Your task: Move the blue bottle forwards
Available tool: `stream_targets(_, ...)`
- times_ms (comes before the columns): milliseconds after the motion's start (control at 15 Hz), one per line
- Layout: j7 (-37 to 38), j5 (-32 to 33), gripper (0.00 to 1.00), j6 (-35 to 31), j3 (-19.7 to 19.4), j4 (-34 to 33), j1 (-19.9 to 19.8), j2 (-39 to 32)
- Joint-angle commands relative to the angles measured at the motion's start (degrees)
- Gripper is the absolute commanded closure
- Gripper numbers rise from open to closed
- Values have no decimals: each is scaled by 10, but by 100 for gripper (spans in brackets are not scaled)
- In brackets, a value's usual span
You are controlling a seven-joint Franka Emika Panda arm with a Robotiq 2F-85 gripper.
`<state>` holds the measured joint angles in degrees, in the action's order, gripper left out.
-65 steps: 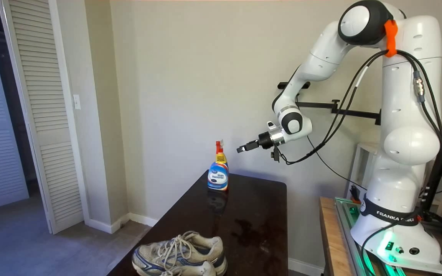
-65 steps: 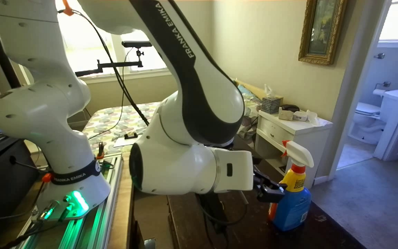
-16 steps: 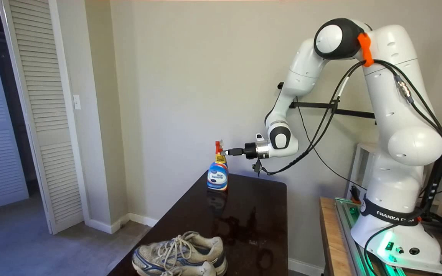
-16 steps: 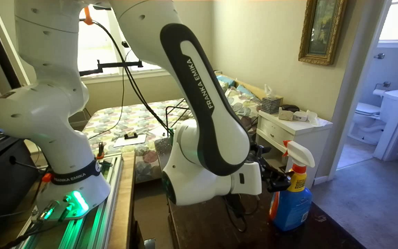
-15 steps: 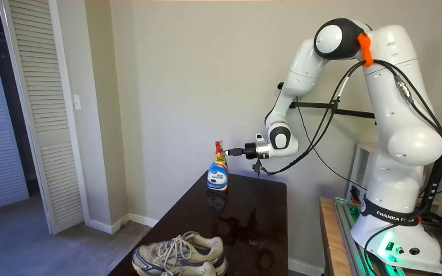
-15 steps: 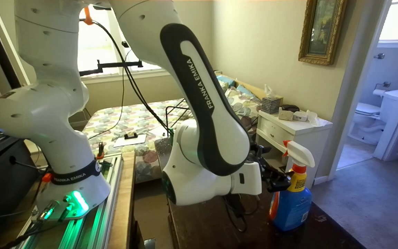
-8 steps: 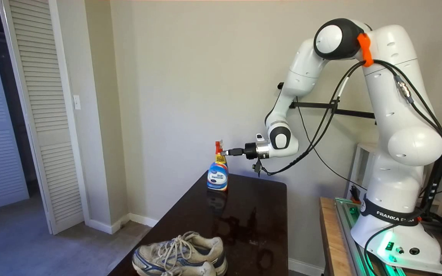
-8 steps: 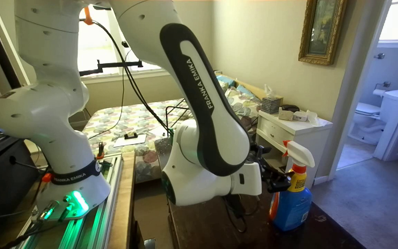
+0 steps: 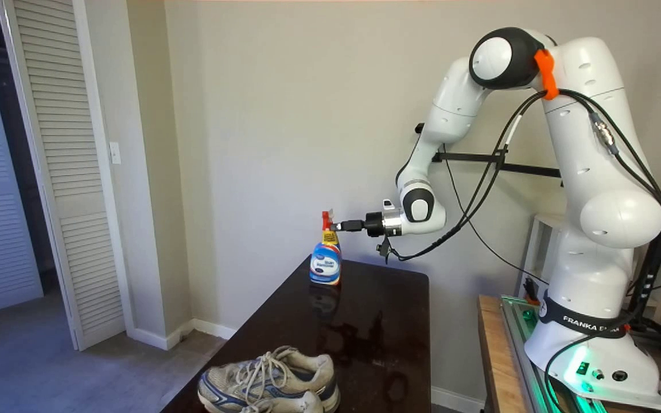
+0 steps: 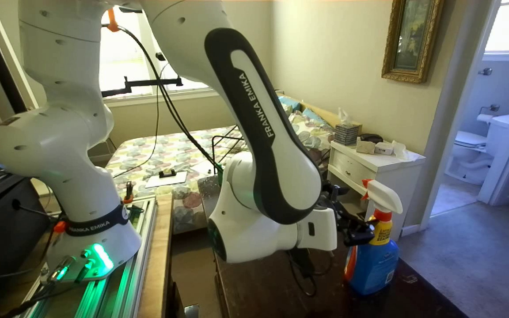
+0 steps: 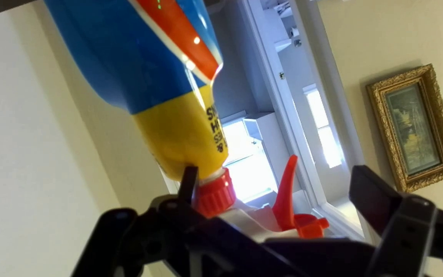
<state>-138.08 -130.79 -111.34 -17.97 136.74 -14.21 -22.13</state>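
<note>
Two louvred doors [image 9: 67,172]: far left in an exterior view, standing just as in the earlier frame.
Sneakers [image 9: 267,376]: unmoved, at the near end of the dark surface [image 9: 385,321], the nearer shoe cut off by the bottom of the view.
Blue bottle [image 9: 325,265]: upright toward the far end of the surface, in practically the same spot as earlier in both exterior views.
Claw [image 9: 335,227]: now at the bottle's neck [image 9: 329,237]; earlier it stood off to the right, slanting down, and since then it has come left and levelled out. Its fingers [image 11: 373,196] are spread wide and hold nothing. In the wrist view the red trigger [image 11: 285,196] shows between the fingertips, while the red collar [image 11: 217,192] is partly hidden by one finger; whether that finger touches the bottle, I cannot tell.
Robot arm [image 9: 451,109]: stretched farther left than in the earlier frame, its elbow [image 9: 502,57] lower.
Arm base [image 9: 588,361]: far right, in the same place, lit green.
</note>
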Motion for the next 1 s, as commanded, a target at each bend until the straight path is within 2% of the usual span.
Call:
stream_targets(0,16,-13,0,-7,-3,-26,3,-15)
stream_targets(933,10,-74,0,-19,15,-116,14,-84)
